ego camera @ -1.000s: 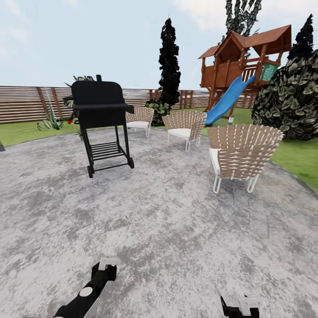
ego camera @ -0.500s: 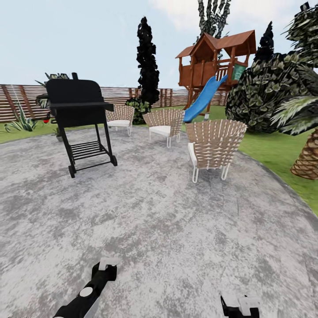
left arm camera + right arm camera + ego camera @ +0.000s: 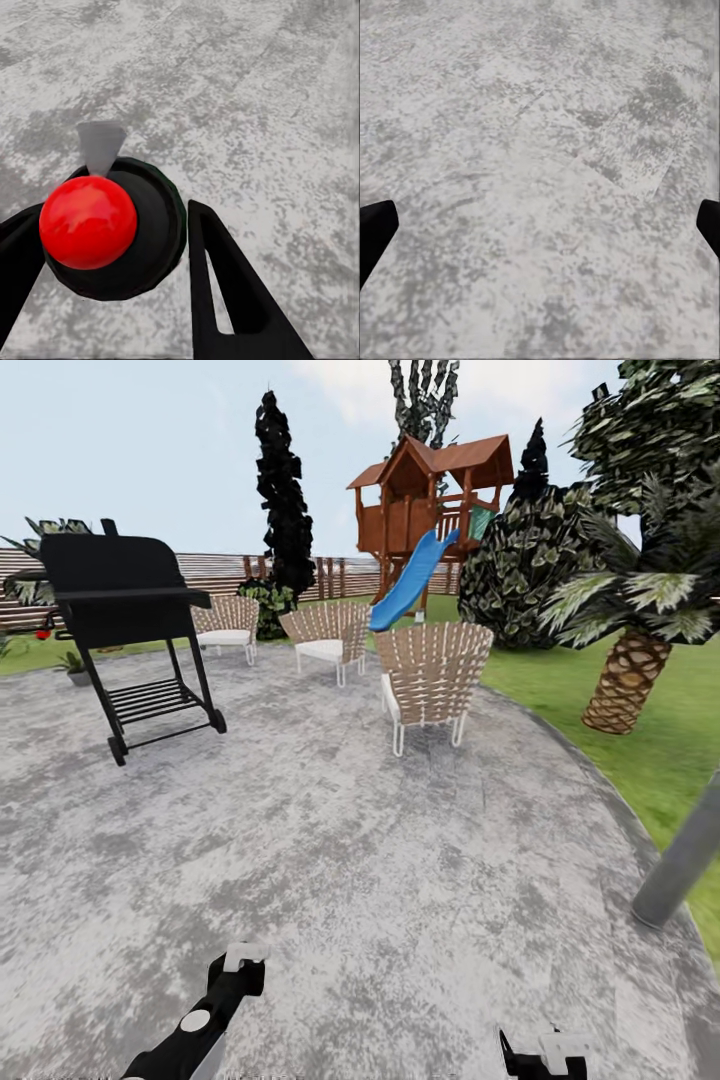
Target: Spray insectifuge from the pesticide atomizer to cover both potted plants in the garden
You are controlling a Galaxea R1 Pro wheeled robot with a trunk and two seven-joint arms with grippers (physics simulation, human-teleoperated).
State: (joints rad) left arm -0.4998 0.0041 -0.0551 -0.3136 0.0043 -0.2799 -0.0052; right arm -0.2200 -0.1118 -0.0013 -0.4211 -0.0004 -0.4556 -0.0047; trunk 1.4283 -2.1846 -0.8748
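head view: grey stone paving [image 3: 350, 860], a black wheeled grill [image 3: 125, 610], woven chairs [image 3: 430, 675]. left wrist view: left jaws [image 3: 112, 247] closed round the dark, red-topped pesticide atomizer [image 3: 90, 221]; no label readable. right wrist view: right jaws [image 3: 540, 232] spread wide, empty.

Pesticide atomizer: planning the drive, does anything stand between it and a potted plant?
Held in the left gripper, the pesticide atomizer has the black grill partly in its way: the grill's near leg stands on the paving roughly in line with the small potted plant behind it.
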